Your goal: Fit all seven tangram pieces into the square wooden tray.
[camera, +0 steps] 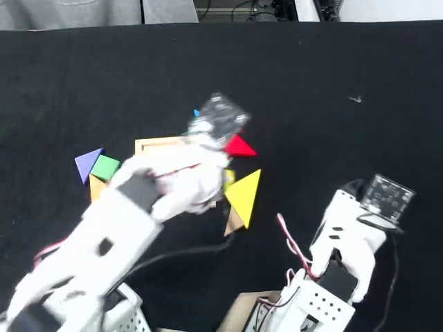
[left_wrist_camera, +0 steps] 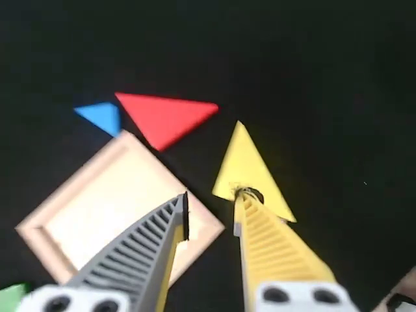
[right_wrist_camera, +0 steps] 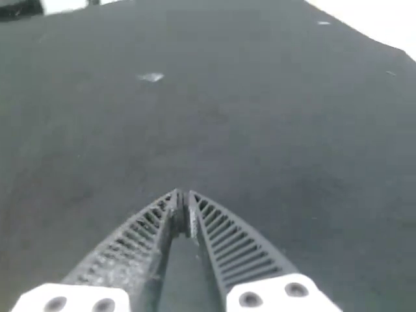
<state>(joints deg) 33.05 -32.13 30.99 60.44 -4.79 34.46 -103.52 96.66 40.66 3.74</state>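
Yellow triangle (left_wrist_camera: 251, 170) | at fingertip of spread left pincer (left_wrist_camera: 212, 203) | tray (left_wrist_camera: 97, 208) under other finger

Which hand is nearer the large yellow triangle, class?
Left. The left hand has one fingertip at the yellow triangle's edge; the right hand, shut, is well off over the black table.

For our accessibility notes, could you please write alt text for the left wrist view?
The open left gripper hangs over a corner of the square wooden tray, one side's tip at the edge of a yellow triangle. A red triangle and small blue triangle lie beside the tray.
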